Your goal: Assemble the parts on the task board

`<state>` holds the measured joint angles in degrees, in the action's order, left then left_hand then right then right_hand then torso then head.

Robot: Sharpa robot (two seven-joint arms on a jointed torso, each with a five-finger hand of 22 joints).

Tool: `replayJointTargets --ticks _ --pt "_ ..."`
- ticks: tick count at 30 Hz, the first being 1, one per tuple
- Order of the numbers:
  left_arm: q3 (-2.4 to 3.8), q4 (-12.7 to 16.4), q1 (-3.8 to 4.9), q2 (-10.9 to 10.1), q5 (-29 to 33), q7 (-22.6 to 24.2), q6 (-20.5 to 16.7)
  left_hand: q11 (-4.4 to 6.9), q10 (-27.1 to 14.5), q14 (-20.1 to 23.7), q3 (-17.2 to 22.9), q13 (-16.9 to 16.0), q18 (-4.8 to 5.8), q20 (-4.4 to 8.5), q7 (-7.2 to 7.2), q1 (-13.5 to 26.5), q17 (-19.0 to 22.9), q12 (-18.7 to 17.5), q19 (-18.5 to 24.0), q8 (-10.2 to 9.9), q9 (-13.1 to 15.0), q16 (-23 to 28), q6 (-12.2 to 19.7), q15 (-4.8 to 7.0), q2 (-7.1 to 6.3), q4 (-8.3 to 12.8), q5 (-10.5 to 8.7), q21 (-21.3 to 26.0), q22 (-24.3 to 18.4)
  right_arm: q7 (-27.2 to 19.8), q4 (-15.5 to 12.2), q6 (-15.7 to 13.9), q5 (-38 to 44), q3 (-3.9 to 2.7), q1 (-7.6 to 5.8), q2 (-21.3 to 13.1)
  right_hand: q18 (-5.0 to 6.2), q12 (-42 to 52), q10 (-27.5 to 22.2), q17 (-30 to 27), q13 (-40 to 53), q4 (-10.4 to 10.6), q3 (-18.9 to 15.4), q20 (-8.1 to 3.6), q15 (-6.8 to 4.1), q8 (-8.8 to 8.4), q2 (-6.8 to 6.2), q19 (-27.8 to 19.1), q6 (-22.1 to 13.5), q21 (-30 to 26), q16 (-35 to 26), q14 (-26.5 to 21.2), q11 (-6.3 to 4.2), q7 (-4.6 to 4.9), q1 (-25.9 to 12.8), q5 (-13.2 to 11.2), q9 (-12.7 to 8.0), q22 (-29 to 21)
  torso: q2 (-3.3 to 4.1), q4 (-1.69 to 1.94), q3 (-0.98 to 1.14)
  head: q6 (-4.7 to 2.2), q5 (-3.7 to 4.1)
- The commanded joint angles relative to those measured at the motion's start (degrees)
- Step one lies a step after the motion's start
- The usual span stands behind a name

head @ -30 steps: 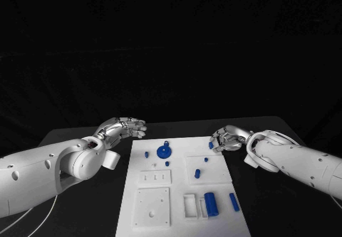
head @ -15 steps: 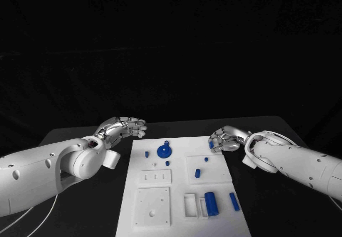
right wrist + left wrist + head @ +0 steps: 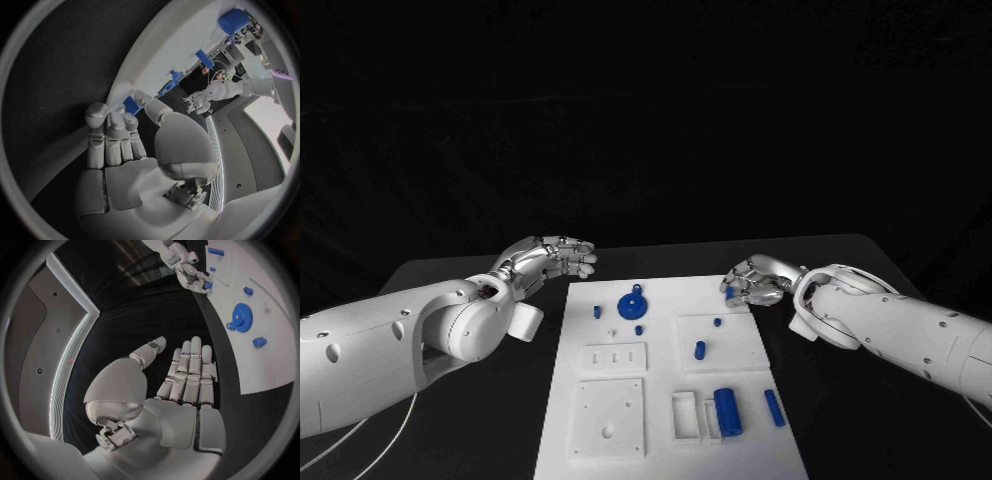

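Note:
The white task board (image 3: 678,296) lies lengthwise in the middle of the black table. On it are a blue gear (image 3: 632,303), several small blue pegs such as one (image 3: 700,350) mid-board, and a larger blue cylinder (image 3: 726,410) near the front. My right hand (image 3: 762,279) is at the board's far right corner and pinches a small blue part (image 3: 730,293) between thumb and fingers; the pinched blue part (image 3: 131,105) is plain in the right wrist view. My left hand (image 3: 554,258) hovers off the far left corner, and the left hand's fingers (image 3: 187,375) are stretched out, holding nothing.
White recessed fixtures sit on the board: a slotted block (image 3: 616,358), a square plate (image 3: 609,418) and an open tray (image 3: 685,416). Bare black table (image 3: 473,400) lies on both sides of the board. From the left wrist, the gear (image 3: 241,317) shows on the board beyond the fingers.
The right hand shifts very slightly at the far right corner, still pinching the blue part. The left hand has not moved.

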<state>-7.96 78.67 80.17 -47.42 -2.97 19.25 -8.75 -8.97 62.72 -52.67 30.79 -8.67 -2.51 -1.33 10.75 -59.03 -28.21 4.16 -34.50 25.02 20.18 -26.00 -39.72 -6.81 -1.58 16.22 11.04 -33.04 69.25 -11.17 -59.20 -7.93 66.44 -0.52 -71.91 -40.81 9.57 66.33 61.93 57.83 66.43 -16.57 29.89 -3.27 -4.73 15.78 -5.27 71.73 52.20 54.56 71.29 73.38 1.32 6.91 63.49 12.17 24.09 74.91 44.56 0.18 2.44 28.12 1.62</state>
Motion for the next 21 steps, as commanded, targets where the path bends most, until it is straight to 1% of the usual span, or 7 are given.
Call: replayJointTargets --ticks 1,5,8,10,14,19,21 --pt "0.03 0.0 0.05 0.1 0.2 0.4 0.9 0.05 0.3 0.1 -0.3 -0.1 0.26 -0.11 1.06 -0.1 0.0 0.0 0.3 -0.2 0.1 0.4 -0.3 -0.34 0.14 0.1 0.13 -0.2 -0.1 0.0 0.1 1.2 0.3 0.09 0.20 0.1 5.43 0.2 0.5 0.1 -0.1 0.0 0.7 -0.24 -0.40 0.38 0.57 -0.1 0.4 0.3 -0.3 -0.1 -0.16 0.75 -0.2 -0.7 -0.1 1.0 0.00 0.00 0.02 0.03 -0.02" --pt "0.03 0.0 0.05 0.1 0.2 0.4 0.9 0.05 0.3 0.1 -0.3 -0.1 0.26 -0.11 1.06 -0.1 -0.1 0.0 0.3 -0.2 0.1 0.4 -0.2 -0.34 0.14 0.1 0.13 -0.2 -0.1 0.0 0.3 1.2 0.3 0.09 0.20 0.2 5.43 0.2 0.5 0.2 -0.2 0.0 2.2 -0.25 -0.51 0.47 0.79 -0.1 0.7 0.3 -0.3 -0.1 -0.29 0.63 -0.5 -2.2 -0.1 1.0 -0.01 0.01 0.03 0.06 -0.03" --pt "0.03 0.1 0.05 0.1 0.2 0.5 0.8 0.05 0.3 0.1 -0.3 -0.1 0.26 -0.11 1.06 -0.1 -0.1 0.0 0.3 -0.2 0.1 0.4 -0.2 -0.34 0.14 0.1 0.13 -0.2 -0.1 0.0 0.4 1.2 0.3 0.10 0.26 0.3 5.43 0.2 0.4 0.2 -0.3 0.3 4.1 -0.22 -0.54 0.45 1.26 0.0 0.9 0.3 -0.4 0.0 -0.31 0.58 -0.9 -4.8 -0.2 0.9 -0.02 0.03 0.02 0.05 -0.01" --pt "0.02 0.1 0.05 0.0 0.2 0.5 0.7 0.05 0.3 0.1 -0.3 -0.1 0.26 -0.11 1.06 -0.1 -0.1 0.0 0.3 -0.2 0.1 0.4 -0.2 -0.34 0.13 0.1 0.13 -0.2 -0.1 0.0 0.5 1.1 0.3 0.10 0.33 0.4 5.43 0.2 0.4 0.2 -0.3 0.3 5.4 -0.22 -0.55 0.46 1.23 0.1 1.0 0.3 -0.5 0.0 -0.33 0.57 -1.1 -6.1 -0.2 0.9 -0.01 0.05 0.02 0.06 0.00" --pt "0.02 0.1 0.05 0.0 0.2 0.5 0.7 0.04 0.3 0.1 -0.3 -0.1 0.26 -0.11 1.06 -0.1 -0.1 0.0 0.3 -0.3 0.1 0.4 -0.2 -0.34 0.12 0.1 0.13 -0.2 -0.1 0.0 0.5 0.9 0.3 0.10 0.42 0.4 5.43 0.2 0.5 0.3 -0.3 0.3 6.6 -0.24 -0.60 0.54 1.23 0.2 1.2 0.4 -0.5 0.1 -0.37 0.52 -1.3 -7.0 -0.2 1.0 -0.02 0.00 0.07 0.07 -0.03" --pt "0.02 0.1 0.05 0.0 0.2 0.5 0.7 0.03 0.3 0.1 -0.3 -0.1 0.26 -0.11 1.07 -0.1 -0.1 0.0 0.3 -0.3 0.1 0.4 -0.2 -0.34 0.11 0.1 0.13 -0.2 -0.1 0.0 0.5 0.5 0.3 0.11 0.45 0.4 5.43 0.3 0.5 0.3 -0.4 0.2 7.0 -0.27 -0.63 0.56 0.96 0.2 1.3 0.4 -0.5 0.1 -0.40 0.50 -1.5 -7.3 -0.2 1.0 -0.02 0.00 0.04 0.01 0.00" --pt "0.02 0.1 0.05 0.0 0.2 0.4 0.7 0.03 0.2 0.1 -0.3 -0.1 0.26 -0.11 1.07 -0.1 -0.1 0.0 0.3 -0.3 0.1 0.4 -0.2 -0.34 0.10 0.1 0.13 -0.2 -0.1 0.0 0.4 0.5 0.3 0.11 0.45 0.4 5.43 0.3 0.5 0.4 -0.3 0.0 6.9 -0.32 -0.58 0.36 0.34 0.3 0.9 0.5 -0.5 0.1 -0.34 0.57 -1.7 -6.7 -0.3 1.0 -0.01 0.00 0.03 -0.01 0.00"
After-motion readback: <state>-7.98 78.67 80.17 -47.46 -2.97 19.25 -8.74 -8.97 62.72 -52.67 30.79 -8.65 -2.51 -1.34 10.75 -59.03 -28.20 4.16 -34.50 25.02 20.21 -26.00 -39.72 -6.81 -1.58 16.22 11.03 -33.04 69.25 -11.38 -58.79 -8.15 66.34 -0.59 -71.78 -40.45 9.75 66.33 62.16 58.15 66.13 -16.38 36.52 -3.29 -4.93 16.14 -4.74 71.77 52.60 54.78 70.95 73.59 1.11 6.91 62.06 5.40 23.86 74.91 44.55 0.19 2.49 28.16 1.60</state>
